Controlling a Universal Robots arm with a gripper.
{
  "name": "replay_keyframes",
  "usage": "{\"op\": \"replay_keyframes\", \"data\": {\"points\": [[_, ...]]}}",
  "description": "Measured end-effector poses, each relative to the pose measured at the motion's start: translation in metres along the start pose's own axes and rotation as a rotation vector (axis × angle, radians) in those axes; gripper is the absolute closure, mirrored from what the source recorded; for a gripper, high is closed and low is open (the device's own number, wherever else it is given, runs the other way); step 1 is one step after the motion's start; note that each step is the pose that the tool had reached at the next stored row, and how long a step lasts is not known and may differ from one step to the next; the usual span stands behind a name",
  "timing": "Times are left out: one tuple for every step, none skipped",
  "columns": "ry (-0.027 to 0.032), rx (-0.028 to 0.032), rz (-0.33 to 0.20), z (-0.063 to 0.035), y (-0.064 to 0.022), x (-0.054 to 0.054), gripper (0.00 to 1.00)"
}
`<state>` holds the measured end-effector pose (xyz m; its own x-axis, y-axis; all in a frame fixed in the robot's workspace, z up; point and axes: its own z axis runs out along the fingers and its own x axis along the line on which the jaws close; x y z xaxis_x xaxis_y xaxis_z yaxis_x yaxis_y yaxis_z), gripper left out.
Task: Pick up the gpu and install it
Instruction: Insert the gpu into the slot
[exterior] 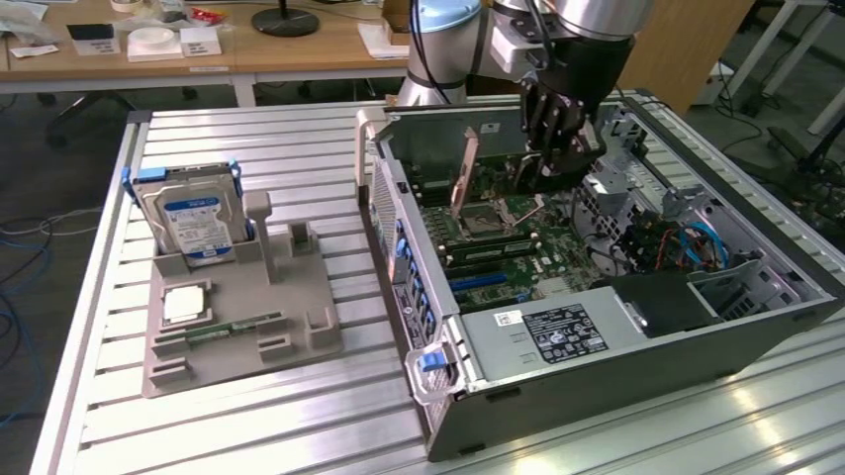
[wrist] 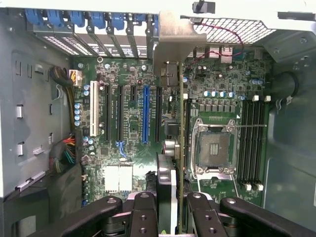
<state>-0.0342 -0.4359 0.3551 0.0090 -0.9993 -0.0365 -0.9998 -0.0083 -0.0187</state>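
The gripper (exterior: pixel 552 163) hangs inside the open computer case (exterior: pixel 739 336), its fingers pinching the gpu (wrist: pixel 180 148) edge-on above the motherboard (wrist: pixel 133 143). In the exterior view the card (exterior: pixel 465 173) sits toward twelve o'clock in the case. To do this well, I'd keep the card upright and parallel with the blue slot (wrist: pixel 145 113), with its metal bracket (wrist: pixel 173 44) meeting the rear opening.
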Motion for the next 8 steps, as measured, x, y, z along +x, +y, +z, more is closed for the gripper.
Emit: {"op": "replay_keyframes", "data": {"points": [[-0.0001,0.0001,0.000,0.0003,0.0000,0.0000,0.72],[-0.0001,0.0001,0.000,0.0007,0.0000,0.0000,0.72],[-0.0001,0.0001,0.000,0.0011,0.0000,0.0000,0.72],[0.0000,0.0001,0.000,0.0014,0.0000,0.0001,0.72],[0.0001,0.0000,0.000,0.0017,0.0001,0.0001,0.72],[0.0001,0.0000,0.000,0.0020,0.0000,0.0001,0.72],[-0.0001,0.0001,-0.001,0.0024,0.0001,0.0001,0.72],[-0.0001,0.0001,-0.001,0.0029,0.0001,0.0001,0.72]]}}
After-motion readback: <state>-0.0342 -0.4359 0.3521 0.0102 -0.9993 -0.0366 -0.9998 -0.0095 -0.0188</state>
